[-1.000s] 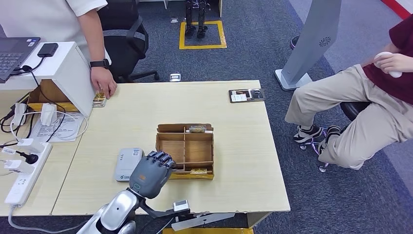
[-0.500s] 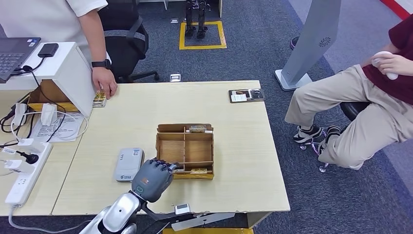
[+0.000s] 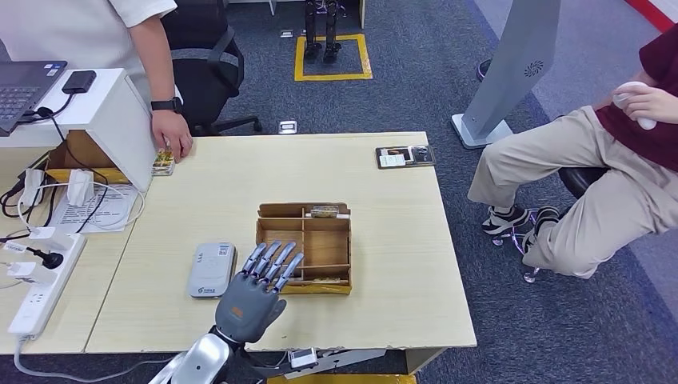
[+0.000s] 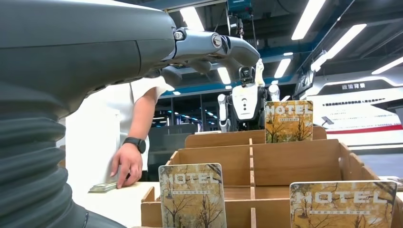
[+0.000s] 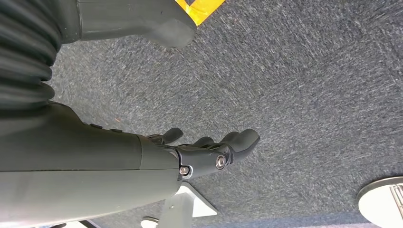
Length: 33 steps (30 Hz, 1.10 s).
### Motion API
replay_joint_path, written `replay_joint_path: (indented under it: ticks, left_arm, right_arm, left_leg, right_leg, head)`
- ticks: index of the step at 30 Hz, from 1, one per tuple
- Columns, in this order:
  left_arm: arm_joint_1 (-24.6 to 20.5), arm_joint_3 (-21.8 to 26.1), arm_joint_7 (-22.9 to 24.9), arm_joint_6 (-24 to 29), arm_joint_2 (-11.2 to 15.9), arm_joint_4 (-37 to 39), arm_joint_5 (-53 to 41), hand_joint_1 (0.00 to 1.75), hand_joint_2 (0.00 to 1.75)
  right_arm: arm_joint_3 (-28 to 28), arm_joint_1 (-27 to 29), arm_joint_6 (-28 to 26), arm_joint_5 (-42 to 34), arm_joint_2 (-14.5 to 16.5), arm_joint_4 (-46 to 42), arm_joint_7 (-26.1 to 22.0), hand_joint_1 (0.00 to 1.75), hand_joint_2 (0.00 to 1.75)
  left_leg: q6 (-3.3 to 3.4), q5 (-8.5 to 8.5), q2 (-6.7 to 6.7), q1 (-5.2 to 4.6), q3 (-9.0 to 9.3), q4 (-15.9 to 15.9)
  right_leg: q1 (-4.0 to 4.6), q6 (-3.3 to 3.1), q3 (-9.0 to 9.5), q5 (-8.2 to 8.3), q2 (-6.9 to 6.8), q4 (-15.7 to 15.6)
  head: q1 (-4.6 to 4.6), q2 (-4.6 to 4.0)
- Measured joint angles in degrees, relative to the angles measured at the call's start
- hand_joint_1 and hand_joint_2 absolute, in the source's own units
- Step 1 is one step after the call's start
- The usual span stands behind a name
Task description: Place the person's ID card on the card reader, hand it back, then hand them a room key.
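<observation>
Head view: my left robot hand (image 3: 254, 298) hovers over the near edge of the counter (image 3: 384, 232), fingers straight and spread, holding nothing, their tips over the near left part of the wooden key-card box (image 3: 305, 246). The grey card reader (image 3: 211, 270) lies just beside the box, on my left. At the far left corner a person's hand (image 3: 173, 136) rests on a small stack of cards (image 3: 163, 162); whether the ID card is among them I cannot tell. A second person sits off the counter's right side.

Left wrist view: my left robot hand (image 4: 214, 45) reaches above the box (image 4: 285, 156), empty and open. Three room key cards marked HOTEL stand upright in its compartments: one near (image 4: 192, 195), one near at the other side (image 4: 343, 204), one at the back (image 4: 289, 120).

Right wrist view: my right robot hand (image 5: 209, 154) hangs over grey carpet (image 5: 309, 95), fingers loosely extended, gripping nothing.
</observation>
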Motion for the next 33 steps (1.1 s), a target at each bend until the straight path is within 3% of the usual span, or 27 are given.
replay_joint_path:
  ticks: [21, 33]
  left_arm:
    - [0.2, 1.1, 0.2, 0.0, -1.3, 0.0, -1.2, 0.0, 1.75]
    - [-3.4, 1.2, -0.1, -2.5, -4.0, 2.2, 0.6, 0.0, 1.75]
  right_arm:
    - [0.1, 0.0, 0.0, -0.5, 0.0, 0.0, 0.0, 0.0, 1.75]
    - [0.9, 0.0, 0.0, -0.5, 0.0, 0.0, 0.0, 0.0, 1.75]
  left_leg:
    - [0.0, 0.0, 0.0, 0.0, 0.01, 0.0]
    - [0.0, 0.01, -0.01, 0.0, 0.01, 0.0]
  right_leg:
    - [0.0, 0.0, 0.0, 0.0, 0.0, 0.0]
    - [0.0, -0.01, 0.0, 0.01, -0.02, 0.0]
  head:
    - [0.0, 0.0]
    - [0.0, 0.0]
